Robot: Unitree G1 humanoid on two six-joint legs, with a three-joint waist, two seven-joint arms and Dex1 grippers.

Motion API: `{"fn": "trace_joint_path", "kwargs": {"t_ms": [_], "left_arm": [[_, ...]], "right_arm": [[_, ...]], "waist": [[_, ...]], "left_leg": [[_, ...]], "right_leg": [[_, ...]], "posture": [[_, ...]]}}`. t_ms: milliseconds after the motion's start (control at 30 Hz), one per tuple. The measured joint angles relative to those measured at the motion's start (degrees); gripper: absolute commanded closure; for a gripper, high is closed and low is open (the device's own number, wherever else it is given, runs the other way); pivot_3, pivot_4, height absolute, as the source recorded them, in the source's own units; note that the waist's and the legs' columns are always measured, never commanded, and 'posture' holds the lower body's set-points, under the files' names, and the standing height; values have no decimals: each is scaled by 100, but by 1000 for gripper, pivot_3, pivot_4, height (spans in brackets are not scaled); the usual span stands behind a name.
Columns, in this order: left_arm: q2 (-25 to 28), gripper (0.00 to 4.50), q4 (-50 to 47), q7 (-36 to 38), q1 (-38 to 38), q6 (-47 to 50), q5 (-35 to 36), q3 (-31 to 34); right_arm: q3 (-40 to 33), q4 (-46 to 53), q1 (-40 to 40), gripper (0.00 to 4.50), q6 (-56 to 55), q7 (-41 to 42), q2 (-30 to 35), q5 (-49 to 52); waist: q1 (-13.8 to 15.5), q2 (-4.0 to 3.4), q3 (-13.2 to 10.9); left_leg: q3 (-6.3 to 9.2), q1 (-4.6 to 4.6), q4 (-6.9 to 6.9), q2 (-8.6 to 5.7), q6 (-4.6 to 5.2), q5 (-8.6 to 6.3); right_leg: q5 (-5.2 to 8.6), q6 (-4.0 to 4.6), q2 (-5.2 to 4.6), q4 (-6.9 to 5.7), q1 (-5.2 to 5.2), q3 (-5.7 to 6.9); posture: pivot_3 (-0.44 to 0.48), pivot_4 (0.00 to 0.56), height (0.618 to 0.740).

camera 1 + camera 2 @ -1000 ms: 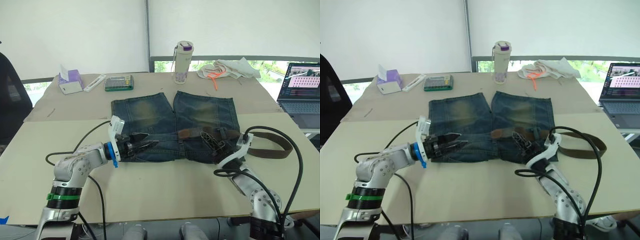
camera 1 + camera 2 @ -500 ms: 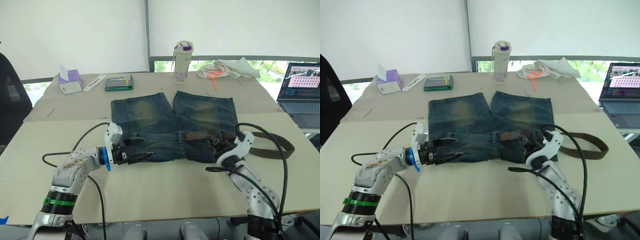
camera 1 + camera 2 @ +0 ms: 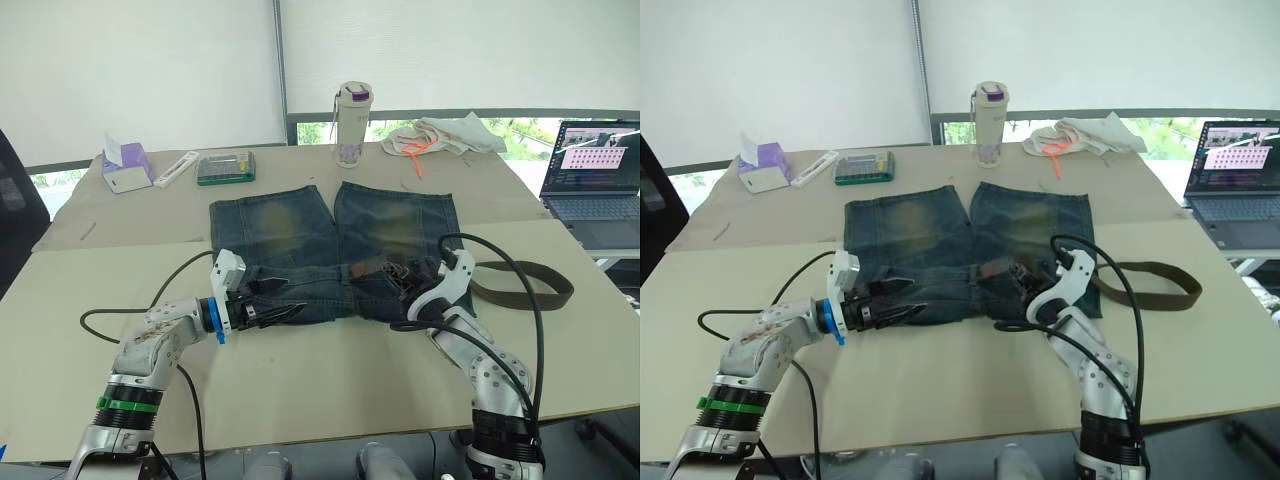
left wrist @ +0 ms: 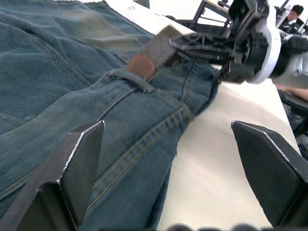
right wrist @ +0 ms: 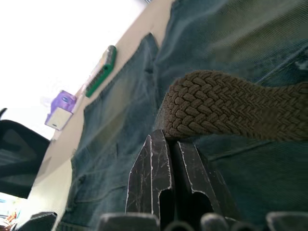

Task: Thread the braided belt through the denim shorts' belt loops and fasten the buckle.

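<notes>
Right now your shorts [image 3: 335, 245] lie flat on the table [image 3: 330, 370], waistband toward you, legs pointing at the far edge. Your left gripper [image 3: 275, 310] sits at the waistband's left end, fingers [image 4: 79, 163] spread wide with denim between them, not pinching. Your right gripper [image 3: 400, 283] is over the right half of the waistband, fingers [image 5: 166, 178] pressed together right against the belt [image 3: 520, 285]; whether strap is actually pinched between them, I can't tell. From there the belt loops out onto the table past the shorts' right side. In the left wrist view, a leather-tipped stretch of it lies across the waistband beside a belt loop [image 4: 132, 79]. At the far edge stand a bottle [image 3: 350, 110] and tissue box [image 3: 122, 165]; a laptop [image 3: 590, 180] is off past the table's right side.
</notes>
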State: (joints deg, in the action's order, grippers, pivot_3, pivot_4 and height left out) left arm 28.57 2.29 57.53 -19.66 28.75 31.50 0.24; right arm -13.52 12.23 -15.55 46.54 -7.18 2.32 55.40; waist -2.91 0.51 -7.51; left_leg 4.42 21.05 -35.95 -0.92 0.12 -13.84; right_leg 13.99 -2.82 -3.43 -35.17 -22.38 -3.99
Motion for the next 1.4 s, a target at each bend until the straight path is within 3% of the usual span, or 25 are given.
{"fn": "trace_joint_path", "kwargs": {"t_ms": [333, 733, 1067, 1267, 1400], "left_arm": [[-70, 27, -2, -128, 23, -1, -8, 0], [-147, 27, -3, -283, 22, 4, -8, -2], [-485, 27, -17, -581, 23, 151, 25, 23], [-935, 27, -15, -1243, -23, 735, 503, 520], [-1317, 27, -4, -1869, -154, 1334, 1107, 1099]], "right_arm": [[45, -146, 82, 4500, 406, -136, 293, -124], [297, -168, -373, 4500, 527, -160, 61, -291], [712, -317, -568, 4500, 595, 329, -73, -697], [-65, -844, -570, 4500, 263, 481, -922, -53], [-317, -977, -582, 4500, 154, 843, -860, 222]], "waist": [[59, 1, 0], [34, 1, 0], [23, 1, 0], [33, 1, 0], [45, 1, 0]], "left_leg": [[0, 3, -4, -9, 0, 0], [1, 5, -3, -8, 0, 0], [3, 4, -2, -6, 0, 0], [7, 5, -4, -5, 0, 0], [8, 7, -7, -9, 0, 0]], "right_leg": [[0, 0, -8, 5, 5, 2], [0, 0, -6, 1, -1, 2], [0, 0, -3, 0, -2, 3], [0, -1, -7, -3, -3, 4], [-1, -1, -11, -3, -1, 5]], "posture": [[0, 150, 740], [0, 150, 740], [0, 150, 740], [0, 150, 740], [0, 150, 740]]}}
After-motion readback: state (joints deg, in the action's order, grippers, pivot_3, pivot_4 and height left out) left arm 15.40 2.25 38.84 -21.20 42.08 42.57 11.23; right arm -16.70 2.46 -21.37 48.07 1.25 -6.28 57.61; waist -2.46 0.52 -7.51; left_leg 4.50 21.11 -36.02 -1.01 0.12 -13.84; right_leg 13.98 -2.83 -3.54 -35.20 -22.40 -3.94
